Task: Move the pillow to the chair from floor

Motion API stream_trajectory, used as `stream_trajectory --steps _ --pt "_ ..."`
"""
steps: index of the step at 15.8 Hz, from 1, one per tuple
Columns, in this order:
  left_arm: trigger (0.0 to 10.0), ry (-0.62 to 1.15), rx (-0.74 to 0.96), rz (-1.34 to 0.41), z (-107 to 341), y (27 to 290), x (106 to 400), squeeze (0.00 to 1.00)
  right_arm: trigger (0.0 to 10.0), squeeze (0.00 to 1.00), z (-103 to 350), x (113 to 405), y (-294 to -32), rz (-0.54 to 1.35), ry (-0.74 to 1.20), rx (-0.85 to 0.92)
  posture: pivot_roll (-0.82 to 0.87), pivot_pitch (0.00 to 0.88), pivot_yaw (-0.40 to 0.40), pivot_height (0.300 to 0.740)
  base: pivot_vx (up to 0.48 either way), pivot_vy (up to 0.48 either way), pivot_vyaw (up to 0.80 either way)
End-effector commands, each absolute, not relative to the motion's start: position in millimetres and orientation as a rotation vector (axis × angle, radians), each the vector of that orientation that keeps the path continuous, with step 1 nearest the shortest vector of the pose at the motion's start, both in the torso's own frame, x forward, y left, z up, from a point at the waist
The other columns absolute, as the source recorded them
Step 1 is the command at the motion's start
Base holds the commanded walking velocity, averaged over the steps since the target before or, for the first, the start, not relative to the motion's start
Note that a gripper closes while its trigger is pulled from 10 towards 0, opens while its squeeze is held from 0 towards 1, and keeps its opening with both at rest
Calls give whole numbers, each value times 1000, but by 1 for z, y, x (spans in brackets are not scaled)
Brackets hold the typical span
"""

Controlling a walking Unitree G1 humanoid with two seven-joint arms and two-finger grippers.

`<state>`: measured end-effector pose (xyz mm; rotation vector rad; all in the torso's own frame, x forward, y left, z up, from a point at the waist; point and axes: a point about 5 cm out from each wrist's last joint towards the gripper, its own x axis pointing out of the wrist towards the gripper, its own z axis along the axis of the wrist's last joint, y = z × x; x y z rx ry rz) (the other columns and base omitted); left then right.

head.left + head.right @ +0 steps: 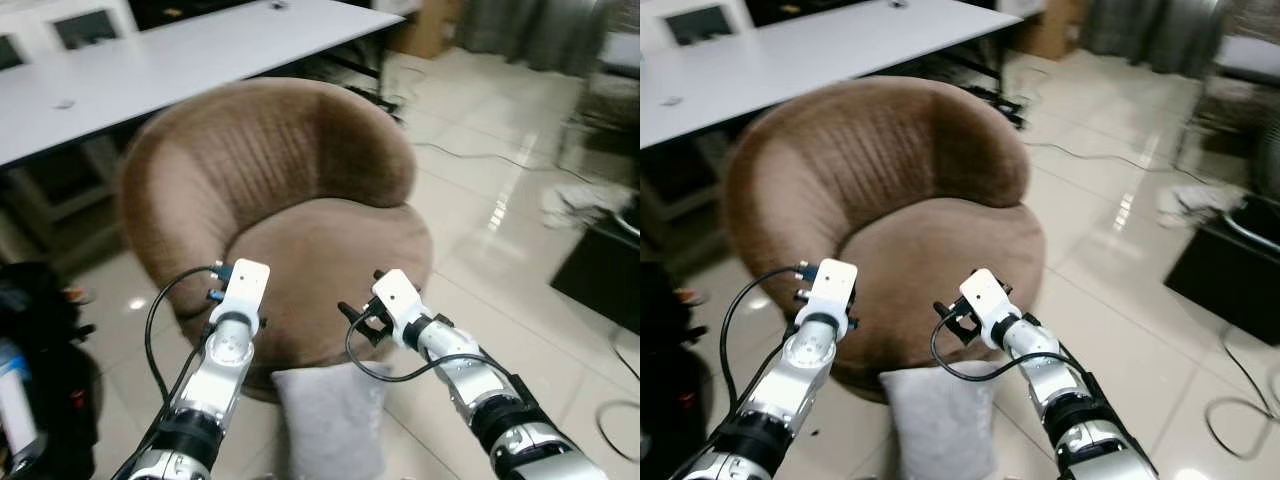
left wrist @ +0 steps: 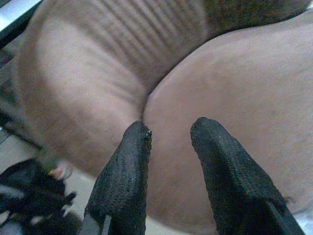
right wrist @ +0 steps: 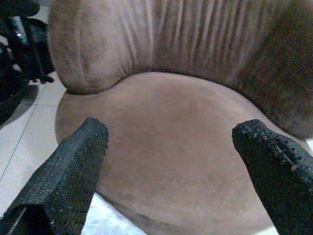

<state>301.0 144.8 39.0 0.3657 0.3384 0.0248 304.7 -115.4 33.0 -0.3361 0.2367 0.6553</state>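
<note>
The grey pillow [image 1: 330, 420] is standing on the tiled floor [image 1: 500, 300], leaning against the front of the brown chair [image 1: 300, 200], below and between the two arms. The left gripper [image 2: 168, 142] is hovering over the seat's front left edge, its jaws standing slightly apart and holding nothing. The right gripper [image 3: 171, 152] is hanging over the seat's front edge, jaws spread wide and empty. Beyond the chair, a white counter [image 1: 200, 50] is stretching across.

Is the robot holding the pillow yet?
No. Both grippers, left and right, are open over the chair; the pillow is below them.
</note>
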Motion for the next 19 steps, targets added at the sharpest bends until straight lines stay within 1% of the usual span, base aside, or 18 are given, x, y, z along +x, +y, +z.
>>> stream_trajectory --steps 1,2,3,4,5,8,11,13,18,19 --pt "10000 321 366 36 44 147 304 0 10000 0 39 311 -122 649 237 -361 -102 0 65 735 0 0 0" --pt "10000 315 367 39 44 146 303 0 10000 0 49 323 -138 620 240 -405 -100 0 57 735 0 0 0" --pt "10000 308 379 44 45 145 303 0 10000 0 55 328 -144 605 235 -415 -100 0 57 735 0 0 0" --pt "10000 307 393 50 45 145 303 0 10000 0 55 328 -144 604 234 -412 -97 0 50 735 0 0 0" --pt "10000 319 451 67 43 146 303 0 10000 0 53 326 -140 606 235 -398 -95 0 48 735 0 0 0" --pt "10000 312 473 77 44 147 306 0 10000 0 46 320 -130 621 241 -371 -100 0 53 735 0 0 0" --pt "10000 329 432 73 45 148 308 0 10000 0 45 318 -127 603 221 -312 -107 0 63 735 0 0 0" --pt "10000 318 356 60 47 148 310 0 10000 0 45 316 -121 590 208 -284 -113 0 71 735 0 0 0" --pt "10000 320 393 73 48 150 312 0 10000 0 40 311 -118 608 219 -270 -118 0 72 690 0 0 0" --pt "10000 320 400 73 47 149 311 0 10000 0 38 310 -117 615 223 -274 -118 0 69 665 0 0 0"
